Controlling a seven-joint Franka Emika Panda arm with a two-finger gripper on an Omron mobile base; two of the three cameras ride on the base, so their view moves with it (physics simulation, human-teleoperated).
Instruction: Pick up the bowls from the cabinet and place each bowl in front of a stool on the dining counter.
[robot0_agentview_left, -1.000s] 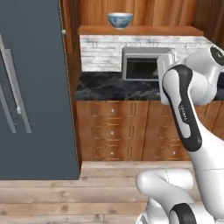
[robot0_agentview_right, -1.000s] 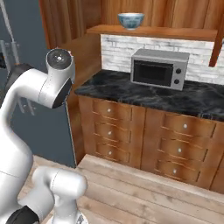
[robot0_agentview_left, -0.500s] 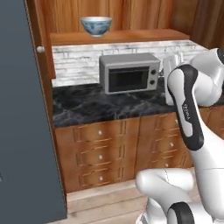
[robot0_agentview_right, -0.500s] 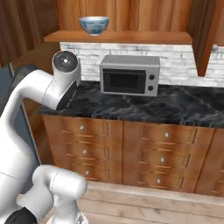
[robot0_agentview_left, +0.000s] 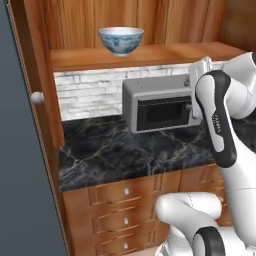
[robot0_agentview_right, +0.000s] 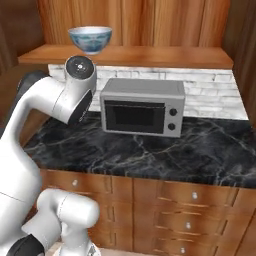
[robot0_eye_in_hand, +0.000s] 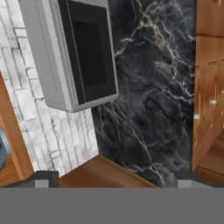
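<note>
Bowl (robot0_agentview_left: 120, 40) white-blue, upright, mouth up, on cabinet shelf (robot0_agentview_left: 150, 56) above microwave (robot0_agentview_right: 142, 106). Hand view, rolled sideways: bowl edge (robot0_eye_in_hand: 2, 148), black marble surface (robot0_eye_in_hand: 148, 87), drawer knobs. Fingers (robot0_eye_in_hand: 41, 178) spread wide, grasping nothing.

White bowl (robot0_agentview_left: 120, 40) with blue pattern; reddish-brown cabinet (robot0_agentview_left: 145, 55); grey microwave (robot0_agentview_right: 142, 106); black white-veined worktop (robot0_agentview_right: 150, 152).

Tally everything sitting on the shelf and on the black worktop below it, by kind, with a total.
Bowls: 1, the white and blue bowl on the shelf.
Microwaves: 1, the grey microwave on the black marble worktop.
Total: 2
</note>
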